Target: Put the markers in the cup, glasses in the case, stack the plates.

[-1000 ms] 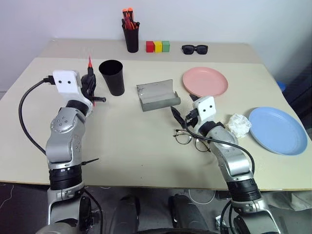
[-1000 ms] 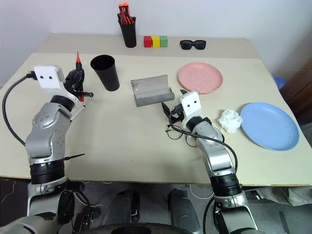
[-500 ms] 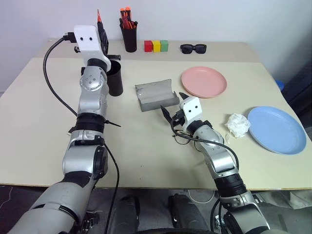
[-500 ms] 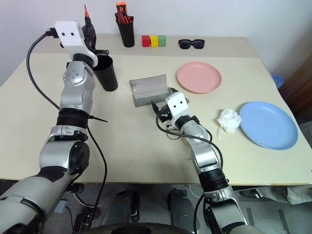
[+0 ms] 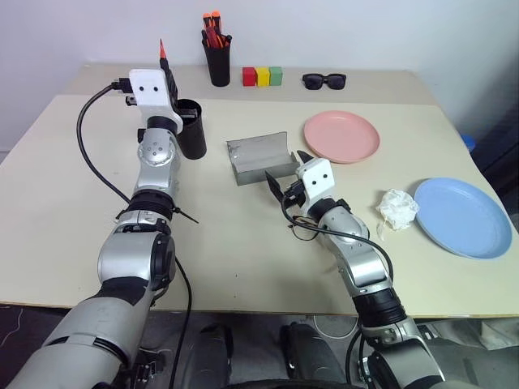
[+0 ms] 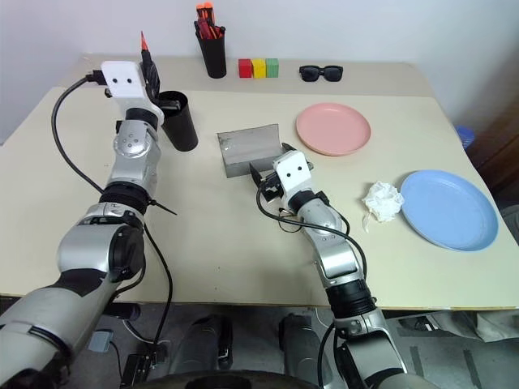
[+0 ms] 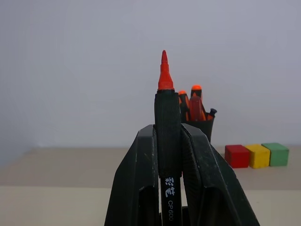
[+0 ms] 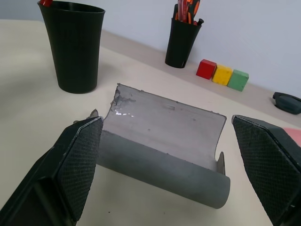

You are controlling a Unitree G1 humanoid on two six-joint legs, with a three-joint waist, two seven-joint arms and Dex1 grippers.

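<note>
My left gripper (image 5: pixel 168 79) is raised beside the left rim of the black cup (image 5: pixel 191 130) and is shut on a marker (image 7: pixel 165 141), which stands upright with its red tip on top. The right gripper (image 5: pixel 289 173) stands open, low over the table, facing the open grey case (image 8: pixel 164 127) with nothing between its fingers (image 8: pixel 80 155). The glasses (image 5: pixel 293 228) lie under the right forearm; only a thin dark loop of frame shows. The pink plate (image 5: pixel 341 135) sits behind the right arm. The blue plate (image 5: pixel 462 216) lies apart at the far right.
A crumpled white tissue (image 5: pixel 396 208) lies between the right arm and the blue plate. At the back stand a black holder of red-orange markers (image 5: pixel 217 61), three coloured blocks (image 5: pixel 262 77) and black sunglasses (image 5: pixel 323 80).
My left gripper has moved the marker from left of the cup to the cup's rim. The right gripper has shifted left over the glasses, closer to the case.
</note>
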